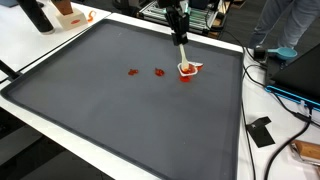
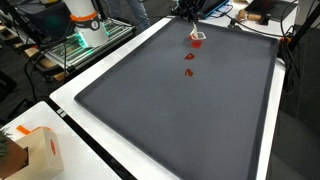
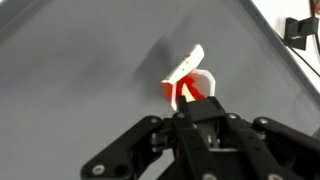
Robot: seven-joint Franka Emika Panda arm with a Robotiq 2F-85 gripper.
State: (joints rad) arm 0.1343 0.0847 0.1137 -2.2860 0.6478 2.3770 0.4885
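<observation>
A small white cup (image 1: 189,70) (image 2: 198,40) (image 3: 196,86) with red contents stands near the far edge of a dark grey mat (image 1: 120,110) (image 2: 190,120). My gripper (image 1: 181,36) (image 2: 189,12) (image 3: 190,106) hangs right above it, shut on a pale stick (image 1: 184,55) (image 3: 185,97) whose lower end reaches into the cup. A white flat piece (image 3: 188,62) juts from the cup's far side. Two red bits (image 1: 132,72) (image 1: 158,72) lie on the mat beside the cup, showing in an exterior view as red bits (image 2: 191,56) (image 2: 188,72).
The mat lies on a white table (image 1: 270,150). Cables (image 1: 285,95) and a black flat object (image 1: 262,131) lie off one mat edge. A cardboard box (image 2: 30,150) sits at a table corner. An orange-white item (image 1: 70,16) and a person (image 1: 290,25) are at the back.
</observation>
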